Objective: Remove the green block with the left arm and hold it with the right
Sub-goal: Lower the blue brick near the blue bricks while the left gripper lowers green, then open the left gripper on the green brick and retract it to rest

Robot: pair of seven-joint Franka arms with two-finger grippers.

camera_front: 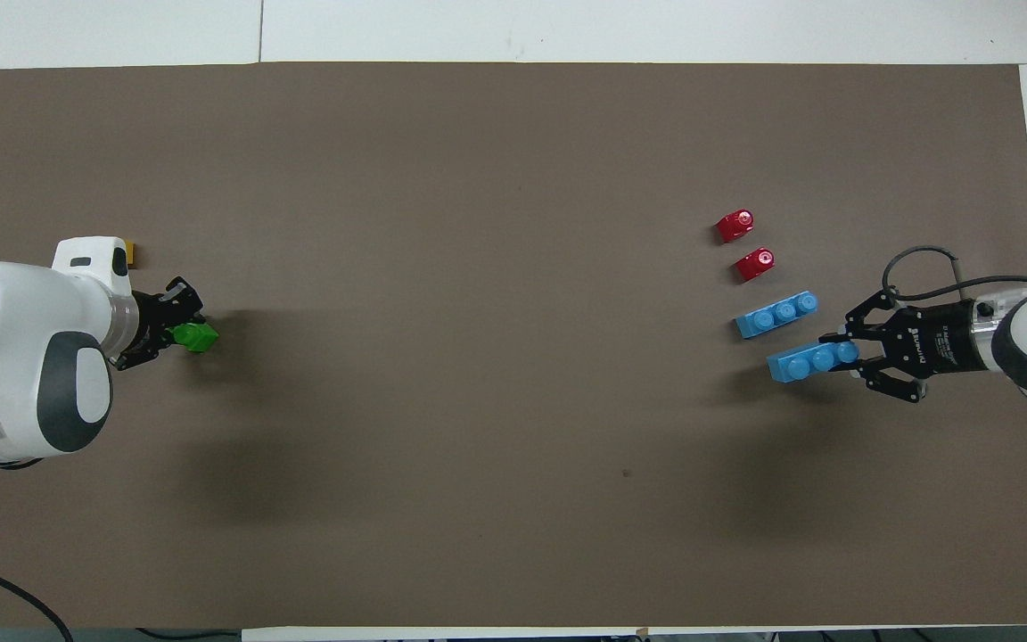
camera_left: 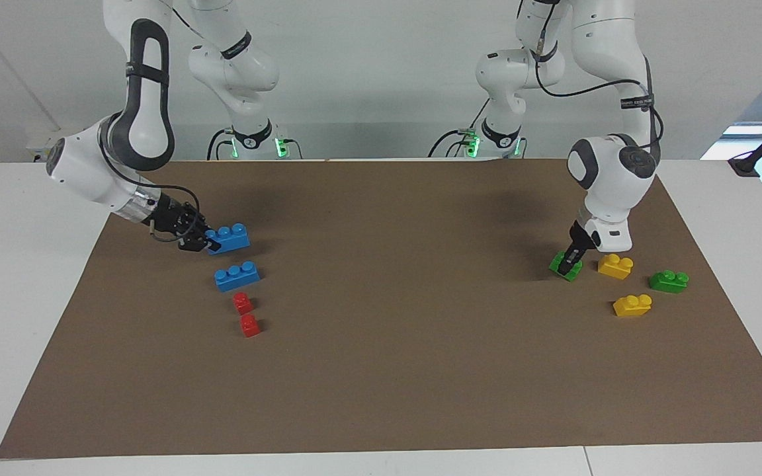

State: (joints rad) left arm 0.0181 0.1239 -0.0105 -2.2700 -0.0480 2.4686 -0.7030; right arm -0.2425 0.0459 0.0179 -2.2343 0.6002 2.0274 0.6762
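Facing view: left gripper clenched down on green block on the counter, block directly under its fingers. Right gripper grasps one blue brick. Counted: two blue, two red, two yellow, one darker green brick.

Overhead view: green block juts past the left gripper's fingers; right gripper well apart.

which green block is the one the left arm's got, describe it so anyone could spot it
Go to the left arm's end of the brown mat, where two yellow and two green bricks sit together. The green block is the one pinched on the mat by the left pincer, beside a yellow brick. The other green brick is darker and lies untouched.
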